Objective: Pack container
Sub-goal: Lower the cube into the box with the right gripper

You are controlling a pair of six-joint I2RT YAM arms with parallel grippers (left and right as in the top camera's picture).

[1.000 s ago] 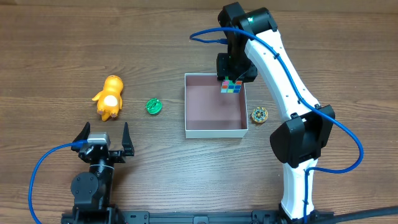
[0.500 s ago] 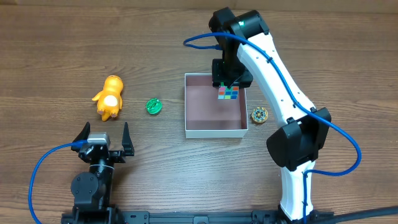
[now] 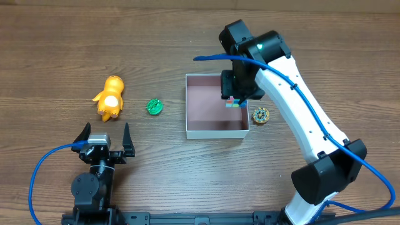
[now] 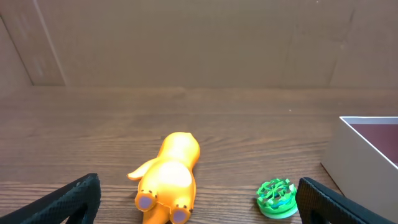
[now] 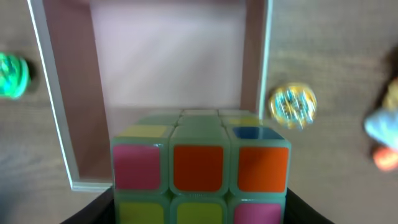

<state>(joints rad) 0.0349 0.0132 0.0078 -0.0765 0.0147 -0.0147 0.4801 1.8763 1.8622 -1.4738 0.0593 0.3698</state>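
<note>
Container (image 3: 203,107) sits flat, mouth up; right hand (image 3: 235,100) holds cube (image 5: 199,168) over it.

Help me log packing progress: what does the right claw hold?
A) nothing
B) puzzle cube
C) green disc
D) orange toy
B: the cube sits in the right claw at the box; the orange toy and green disc lie on the table.
</note>
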